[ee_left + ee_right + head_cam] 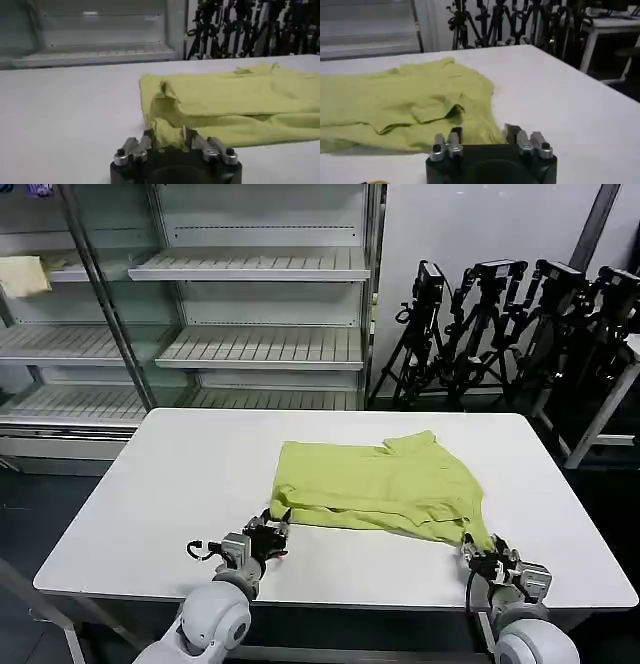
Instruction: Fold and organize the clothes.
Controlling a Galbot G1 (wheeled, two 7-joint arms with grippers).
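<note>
- The left gripper (277, 524) sits low at the near left corner of the T-shirt (385, 484), its fingers pointing away from the robot. In the left wrist view its fingers (148, 139) close in on the bunched hem of the shirt (235, 107), so it is pinching that corner.
- The right gripper (472, 546) is at the near right corner of the shirt, also low over the table (180, 484). In the right wrist view the yellow-green cloth (405, 102) runs down between its fingers (454, 136), so it is gripping that edge as well.
- Both forearms reach forward from the near edge of the table, one at each lower corner of the garment.
- The T-shirt is lime yellow-green, plain and thin, and lies partly folded at the middle of the white table, slightly toward the robot's right.
- Its near hem is doubled over in a loose layered band, with a small flap showing at the far edge.
- Behind the table stand metal shelves (260, 344) and a row of black tripods (500, 324).
</note>
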